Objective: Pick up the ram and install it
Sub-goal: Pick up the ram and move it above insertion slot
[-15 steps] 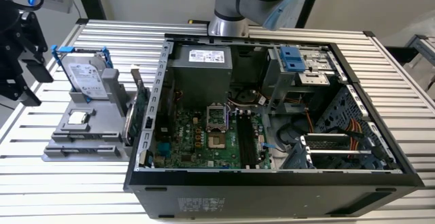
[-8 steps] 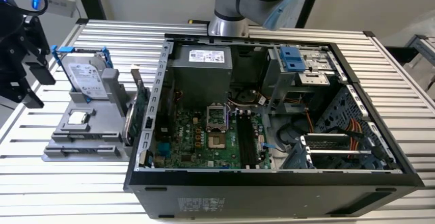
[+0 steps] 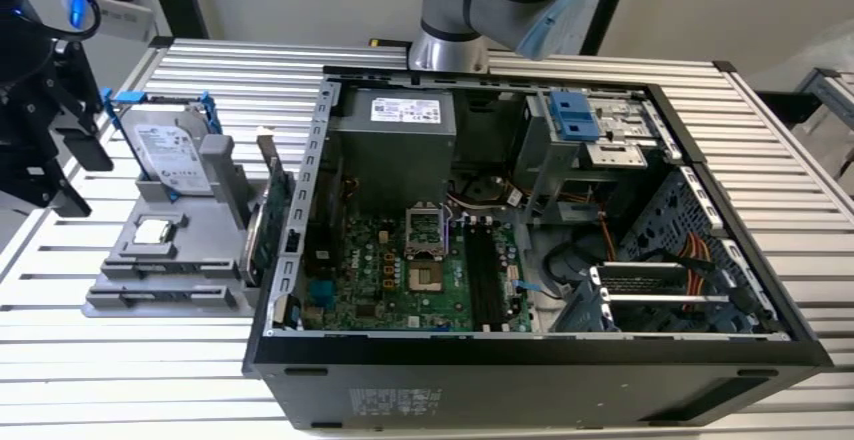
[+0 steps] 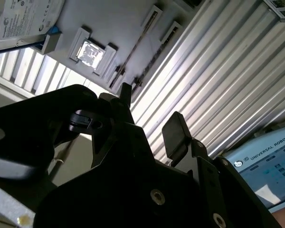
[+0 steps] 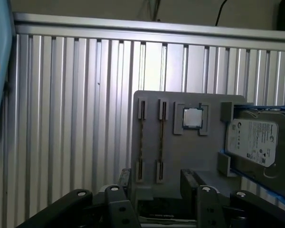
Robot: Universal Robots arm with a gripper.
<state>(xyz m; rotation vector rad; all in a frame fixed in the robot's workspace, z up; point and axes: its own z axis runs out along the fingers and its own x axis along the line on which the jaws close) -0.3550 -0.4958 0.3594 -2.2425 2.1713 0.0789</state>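
Hand point(image 5: 156, 183) first: its two black fingers point(image 5: 189, 183) stand spread with nothing between them, close to the grey holder point(image 5: 180, 156) on the ribbed surface point(image 5: 76, 118). Just beyond them the ram point(image 5: 160, 137) looks to be standing on edge in one of the holder's two narrow slots, a thin strip, though I can't be sure. Farther off, in the exterior view, the black motherboard slots point(image 3: 481, 285) inside the open computer case point(image 3: 534, 360) seem bare. Nothing is picked up yet, so grasp and install both remain.

The tabletop point(image 3: 240, 70) is formed of ribbed, shiny metal; the grey fixture point(image 5: 180, 152) is moulded in matt plastic.
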